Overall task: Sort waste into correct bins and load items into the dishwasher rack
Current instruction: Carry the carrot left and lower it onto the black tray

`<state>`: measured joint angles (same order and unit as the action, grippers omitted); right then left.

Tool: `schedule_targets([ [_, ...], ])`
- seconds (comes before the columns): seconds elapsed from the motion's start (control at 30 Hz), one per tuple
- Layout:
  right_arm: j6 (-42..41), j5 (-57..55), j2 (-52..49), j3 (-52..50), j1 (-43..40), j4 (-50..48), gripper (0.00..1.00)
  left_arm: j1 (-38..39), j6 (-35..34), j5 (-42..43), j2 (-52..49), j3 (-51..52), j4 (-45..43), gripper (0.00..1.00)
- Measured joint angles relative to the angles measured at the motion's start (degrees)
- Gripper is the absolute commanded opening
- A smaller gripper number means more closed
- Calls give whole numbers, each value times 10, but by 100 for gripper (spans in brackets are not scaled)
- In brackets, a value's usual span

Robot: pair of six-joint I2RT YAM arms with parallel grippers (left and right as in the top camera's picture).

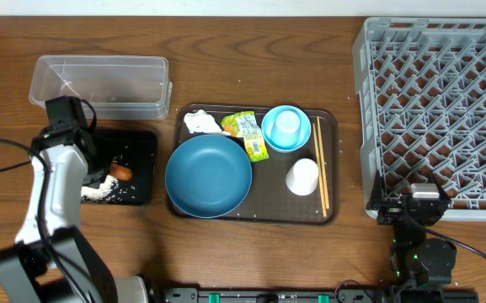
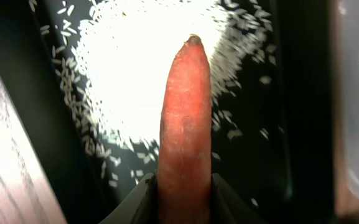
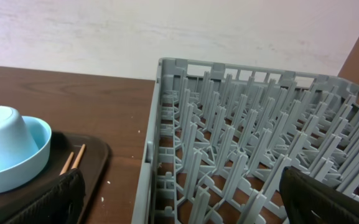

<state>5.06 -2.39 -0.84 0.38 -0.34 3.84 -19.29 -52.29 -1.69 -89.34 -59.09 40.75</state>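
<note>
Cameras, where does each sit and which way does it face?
Overhead: above the table, looking straight down; left arm and right arm show.
Left wrist: looking down past its jaws, shut on the carrot, at rice in the black tray.
Right wrist: low beside the dishwasher rack, facing the wall; jaws open at bottom corners.
Shared: overhead also shows carrot, rack.

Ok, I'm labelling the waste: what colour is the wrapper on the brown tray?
The wrapper is green and yellow, clearest in the overhead view.
</note>
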Motion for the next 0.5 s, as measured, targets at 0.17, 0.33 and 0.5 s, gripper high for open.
schedule_targets([
  [0.17, 0, 0, 0, 0, 0, 0, 99, -27, 6, 0, -36, 0, -12, 35],
  [0.33, 0, 0, 0, 0, 0, 0, 99, -47, 31, -1, -42, 0, -23, 37],
  [0.5, 0, 0, 0, 0, 0, 0, 99, -52, 46, -4, -42, 0, -23, 37],
])
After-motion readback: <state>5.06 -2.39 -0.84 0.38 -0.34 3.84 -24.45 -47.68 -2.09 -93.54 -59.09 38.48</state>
